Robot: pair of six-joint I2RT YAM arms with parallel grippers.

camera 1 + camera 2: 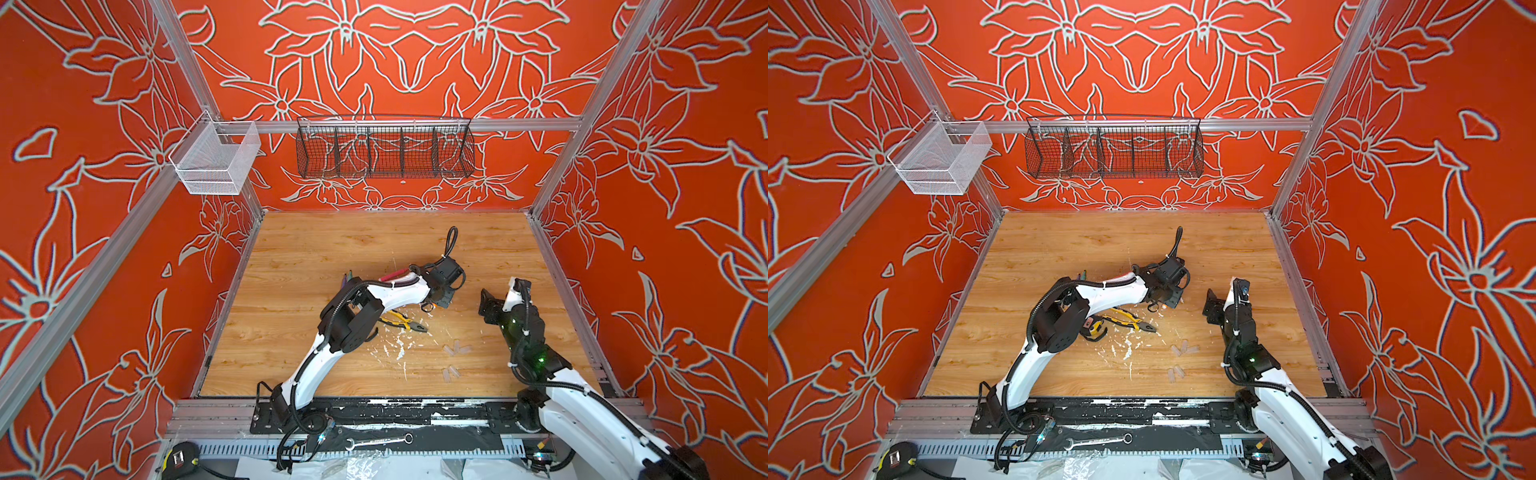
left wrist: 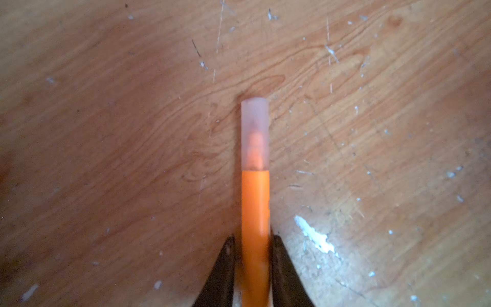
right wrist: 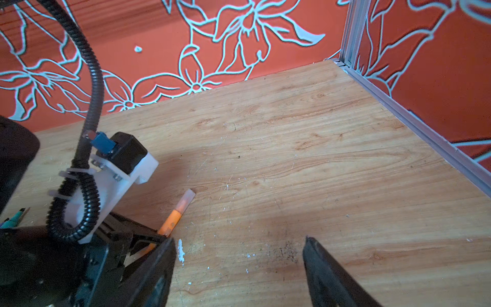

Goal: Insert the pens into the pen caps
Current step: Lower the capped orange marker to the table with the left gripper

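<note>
An orange pen (image 2: pixel 255 212) with a clear pen cap (image 2: pixel 254 133) pushed over its tip lies between the fingers of my left gripper (image 2: pixel 253 236). The jaws stand a sliver off the barrel on each side, so the gripper is narrowly open. From the right wrist view the same pen (image 3: pixel 170 222) slopes down, and its cap (image 3: pixel 187 199) touches the wood. My right gripper (image 3: pixel 239 239) hangs wide open and empty just to the right of it. More pens (image 1: pixel 347 280) lie behind the left arm. Loose pen caps (image 1: pixel 455 348) lie nearer the front.
Yellow-and-black pliers (image 1: pixel 405 322) lie beside the left elbow, with white debris (image 1: pixel 399 349) in front of them. A black wire basket (image 1: pixel 384 147) and a white mesh basket (image 1: pixel 216 160) hang on the rails. A wrench (image 1: pixel 380 441) rests on the front base.
</note>
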